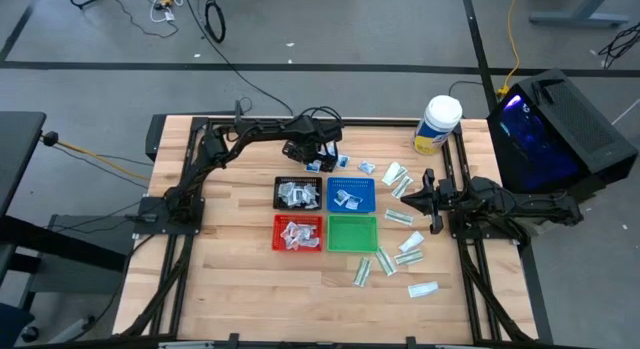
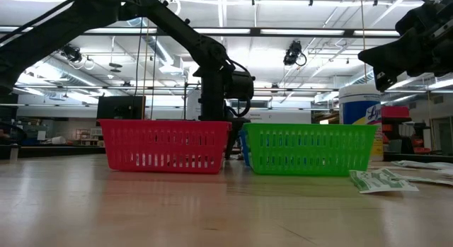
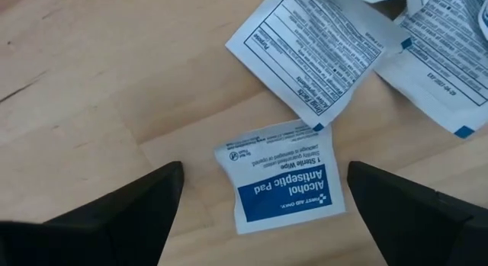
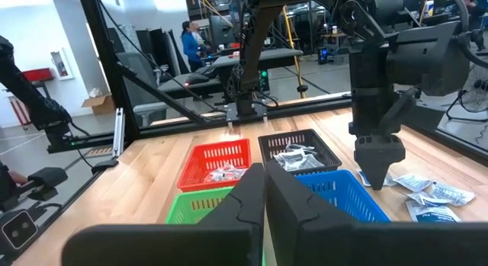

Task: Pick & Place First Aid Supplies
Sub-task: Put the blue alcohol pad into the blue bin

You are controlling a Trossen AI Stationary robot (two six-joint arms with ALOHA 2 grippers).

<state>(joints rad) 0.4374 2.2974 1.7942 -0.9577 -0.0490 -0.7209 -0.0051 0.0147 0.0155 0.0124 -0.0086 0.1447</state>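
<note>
Left wrist view: wide-open left gripper (image 3: 263,201) straddles an alcohol pad packet (image 3: 280,177); should descend squarely, pinching only it.

The table (image 1: 240,279) is wood, pale planks with visible grain and a smooth, slightly shiny finish. The red tray (image 2: 164,144), green tray (image 2: 309,148), blue tray (image 4: 335,191) and black tray (image 4: 301,148) look like plastic mesh. The packets (image 3: 284,177) look like smooth, faintly glossy printed paper, some crinkled. The jar (image 1: 437,125) seems glossy white plastic. The left gripper (image 3: 263,201) and right gripper (image 4: 264,191) have matt black fingers.
</note>
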